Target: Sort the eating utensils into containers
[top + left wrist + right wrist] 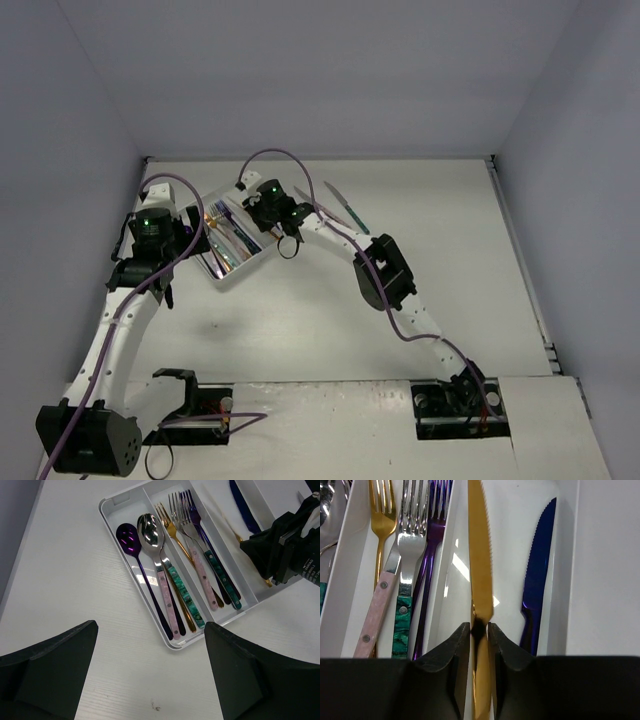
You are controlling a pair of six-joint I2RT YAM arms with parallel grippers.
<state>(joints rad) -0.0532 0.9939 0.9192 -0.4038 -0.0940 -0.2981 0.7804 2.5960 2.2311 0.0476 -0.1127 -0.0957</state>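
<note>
The white three-compartment tray (222, 275) (107, 510) lies at the back left. One outer compartment holds a purple spoon (129, 537) and a silver spoon (151, 530) among others. Several forks (185, 510) fill the middle one. In the other outer compartment, a dark blue knife (540, 555) lies flat. My right gripper (479, 627) (262, 215) reaches into that compartment, its fingers pressed close against the handle of a gold knife (480, 555). My left gripper (150, 680) (162, 290) hovers open and empty over the tray's left edge.
A teal-handled knife (348, 208) lies loose on the table behind and right of the tray, with another slim utensil (305, 197) beside it. The right arm's links (385, 275) stretch across the middle. Walls close off the back and sides.
</note>
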